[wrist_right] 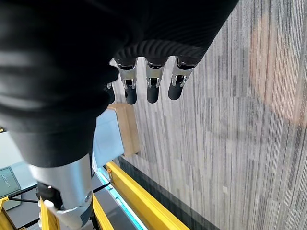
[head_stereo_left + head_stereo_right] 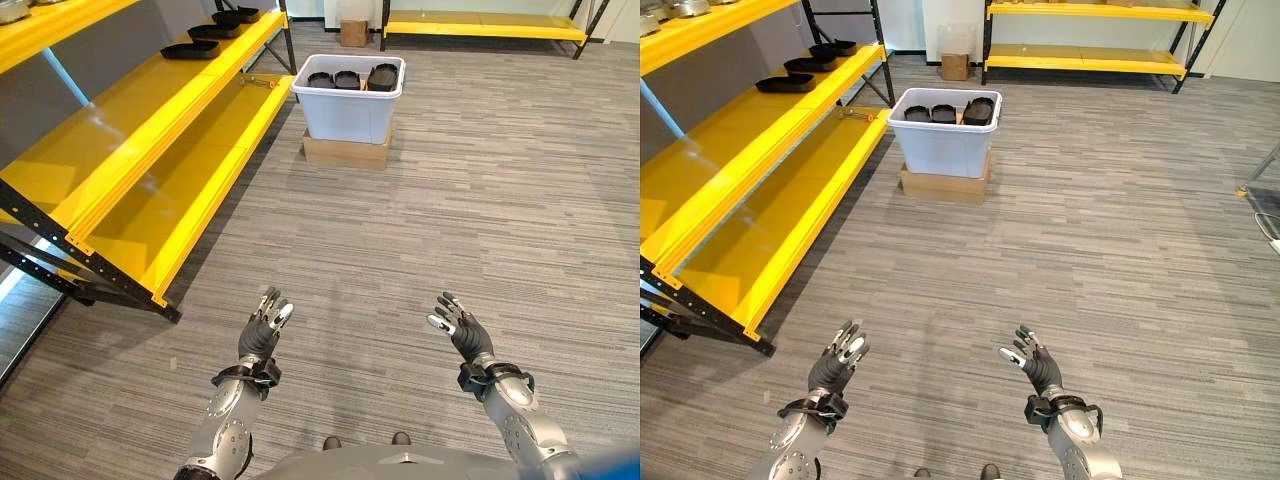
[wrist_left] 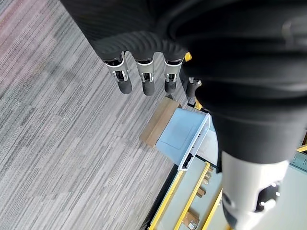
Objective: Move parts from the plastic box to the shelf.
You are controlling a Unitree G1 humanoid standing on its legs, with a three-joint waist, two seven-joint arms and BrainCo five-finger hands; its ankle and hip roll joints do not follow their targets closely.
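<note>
Left eye view. You see the plastic box [image 2: 348, 112], pale grey-blue with a white rim, standing on a flat cardboard base [image 2: 345, 151] on the grey floor [image 2: 480, 230], well ahead of both hands. Black parts [image 2: 348, 79] stand side by side in a row inside it, just under the rim; the row runs across the box. To your left runs the yellow shelf [image 2: 150, 150], its long axis leading away towards the box's left side. Three black trays [image 2: 213, 31] lie in a line along its middle level. Bare floor lies between the hands and the box. Your left hand [image 2: 262, 334] and right hand [image 2: 459, 329] hang low over the floor, fingers released, grasping nothing.

Right eye view. The same layout: box [image 2: 943, 137], parts [image 2: 944, 113], shelf [image 2: 750, 190]. A second yellow rack [image 2: 1090, 45] stands along the far wall, with a small cardboard carton [image 2: 956, 66] beside it.

Left wrist view. Your left hand's fingers [image 3: 145, 81] extend straight and empty; past them the box [image 3: 180, 139] and its cardboard base [image 3: 157, 122] show, well apart.

Right wrist view. Your right hand's fingers [image 1: 152, 86] are likewise straight and empty above the floor; the box [image 1: 106, 136] and a yellow shelf beam [image 1: 144, 203] show beyond.
</note>
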